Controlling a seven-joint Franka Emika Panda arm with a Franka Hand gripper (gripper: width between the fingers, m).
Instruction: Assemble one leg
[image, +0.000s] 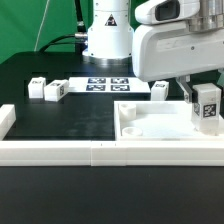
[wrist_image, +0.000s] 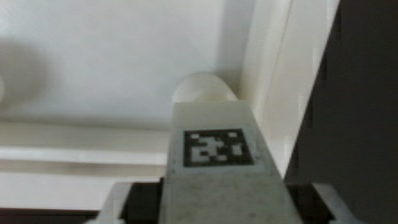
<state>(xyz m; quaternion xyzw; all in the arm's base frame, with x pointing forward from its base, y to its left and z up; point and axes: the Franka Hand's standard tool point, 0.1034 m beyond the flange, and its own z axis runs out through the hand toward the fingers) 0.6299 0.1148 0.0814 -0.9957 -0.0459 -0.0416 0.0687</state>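
Just beside leg (image: 207, 105), tabletop's raised rim (wrist_image: 270, 60)

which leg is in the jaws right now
The leg at the exterior view's right, gripped upright in the jaws over the tabletop. The other three legs sit loose on the table: two at the left, one by the marker board.

white leg (wrist_image: 210, 100), black-and-white checkered tag (wrist_image: 215, 147)

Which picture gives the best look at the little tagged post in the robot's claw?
The wrist view: the leg fills much of the picture, tag facing the camera, pinched in the gripper. The exterior view shows it small, at that view's right edge, by the tabletop.
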